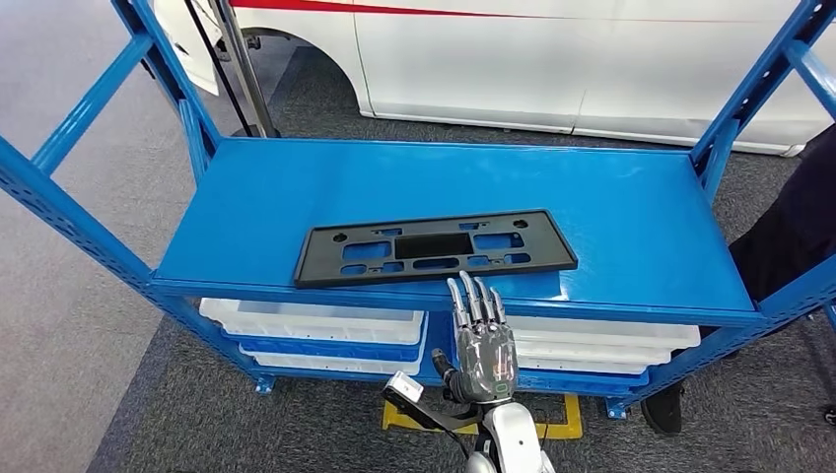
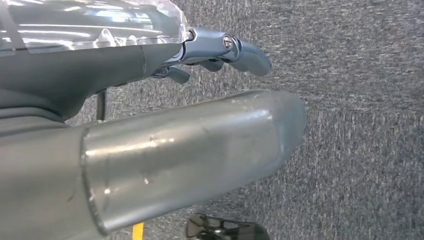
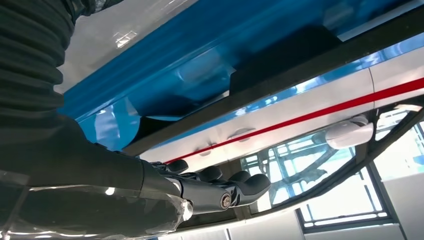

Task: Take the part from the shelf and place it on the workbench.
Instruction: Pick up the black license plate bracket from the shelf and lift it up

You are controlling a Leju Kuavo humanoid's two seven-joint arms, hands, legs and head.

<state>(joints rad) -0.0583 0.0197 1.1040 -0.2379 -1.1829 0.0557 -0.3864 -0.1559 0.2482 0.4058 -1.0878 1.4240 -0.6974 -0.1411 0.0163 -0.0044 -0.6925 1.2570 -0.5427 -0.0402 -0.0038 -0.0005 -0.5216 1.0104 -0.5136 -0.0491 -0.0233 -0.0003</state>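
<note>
step: reaching for part — judging it best to slide fingers under the near edge and lift level | right hand [image 1: 484, 347]: hanging empty at shelf [image 1: 631, 212] front, fingers straight and slightly apart, tips nearing the part | part [image 1: 434, 246]: lying flat on shelf top | left hand [image 2: 220, 50]: hanging over floor, holding nothing, fingers open, nearly straight

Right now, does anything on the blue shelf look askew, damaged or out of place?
Nothing stands out. The black plate lies flat on the blue shelf, a little crooked to its front edge, intact as far as visible. The right robot hand reaches toward it with fingers straight.
</note>
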